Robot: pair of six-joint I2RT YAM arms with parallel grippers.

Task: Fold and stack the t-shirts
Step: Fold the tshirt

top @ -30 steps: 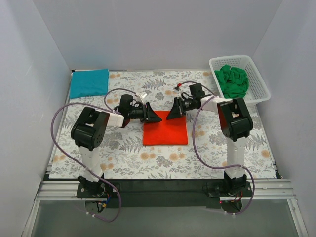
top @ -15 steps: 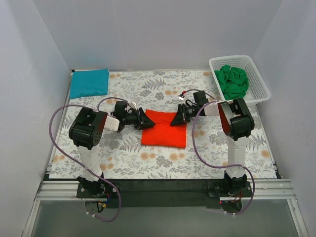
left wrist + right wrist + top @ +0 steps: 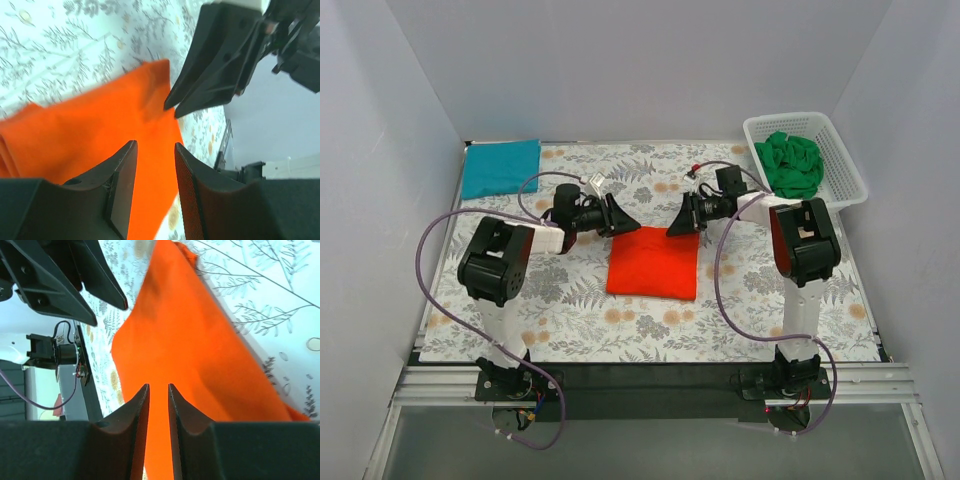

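Backing off the orange tee (image 3: 653,263), left gripper (image 3: 626,222) and right gripper (image 3: 676,226) hang empty, fingers slightly parted; fold looks finished, stacking next.

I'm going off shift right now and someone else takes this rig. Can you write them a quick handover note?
Left gripper: jaws apart, holding nothing, by the far left corner of the orange-red t-shirt.
Right gripper: jaws narrowly apart, empty, by its far right corner.
Orange-red t-shirt lies folded mid-table; teal t-shirt folded at the far left corner; green t-shirt bunched in the white basket.
Done: two folded.
Left: fold the green one, stack all three.
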